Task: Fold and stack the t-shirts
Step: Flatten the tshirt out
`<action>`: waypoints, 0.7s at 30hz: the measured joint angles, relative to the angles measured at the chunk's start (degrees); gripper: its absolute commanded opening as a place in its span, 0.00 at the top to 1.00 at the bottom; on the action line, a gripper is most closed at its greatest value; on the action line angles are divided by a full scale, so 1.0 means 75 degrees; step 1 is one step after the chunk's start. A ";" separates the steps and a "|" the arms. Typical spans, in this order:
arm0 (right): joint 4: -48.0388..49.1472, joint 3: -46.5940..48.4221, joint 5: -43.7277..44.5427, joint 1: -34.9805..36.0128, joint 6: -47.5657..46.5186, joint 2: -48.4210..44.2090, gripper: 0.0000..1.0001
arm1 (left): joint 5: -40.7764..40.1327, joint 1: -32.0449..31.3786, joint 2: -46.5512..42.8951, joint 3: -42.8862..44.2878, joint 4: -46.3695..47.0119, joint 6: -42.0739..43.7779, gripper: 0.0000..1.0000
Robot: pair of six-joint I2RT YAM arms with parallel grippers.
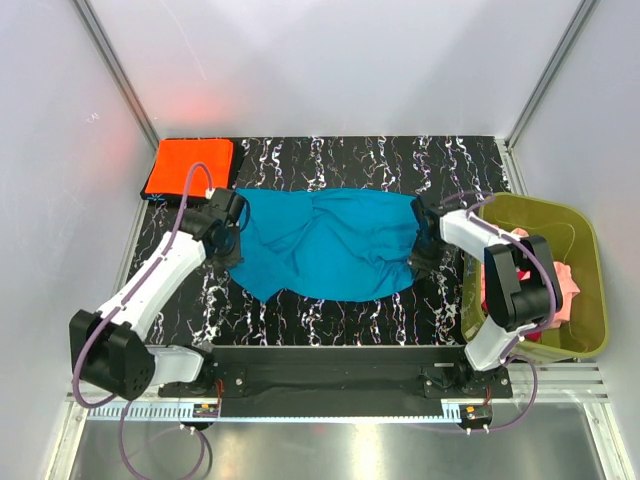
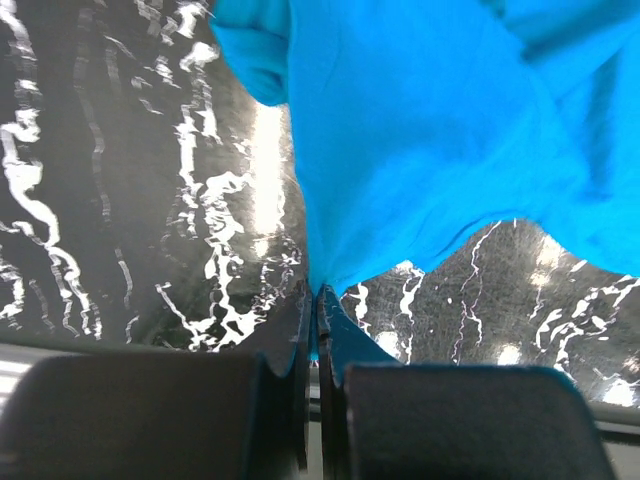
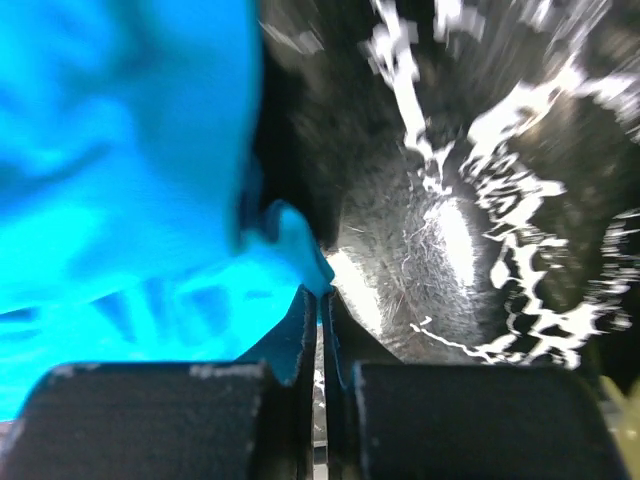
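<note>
A teal-blue t-shirt (image 1: 325,245) lies rumpled across the middle of the black marbled table (image 1: 330,320), stretched between both arms. My left gripper (image 1: 232,238) is shut on its left edge; in the left wrist view the cloth (image 2: 430,130) runs down into the pinched jaws of the gripper (image 2: 316,300). At the shirt's right edge my right gripper (image 1: 420,245) is shut on a corner of blue cloth (image 3: 150,180), which the right wrist view shows nipped at the tips of the gripper (image 3: 322,295). An orange t-shirt (image 1: 190,165) lies folded at the back left.
An olive-green bin (image 1: 590,290) stands off the table's right side, with pink cloth (image 1: 565,285) and red cloth inside. Grey walls close in the back and both sides. A black rail (image 1: 330,365) carries both arm bases at the near edge.
</note>
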 measured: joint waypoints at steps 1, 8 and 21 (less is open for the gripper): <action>-0.0160 0.0262 0.0108 0.0000 -0.0073 0.0003 1.00 | -0.0082 0.0000 -0.0061 0.0099 -0.0082 -0.0064 1.00; -0.0924 0.3249 0.0737 -0.0044 -0.0373 -0.0017 1.00 | -0.1017 0.0009 -0.0708 0.2005 -0.0906 -0.0583 1.00; -0.1562 0.7930 0.0988 -0.0495 -0.0481 -0.0090 1.00 | -0.2270 0.0108 -0.0874 0.6656 -0.1597 -0.0959 1.00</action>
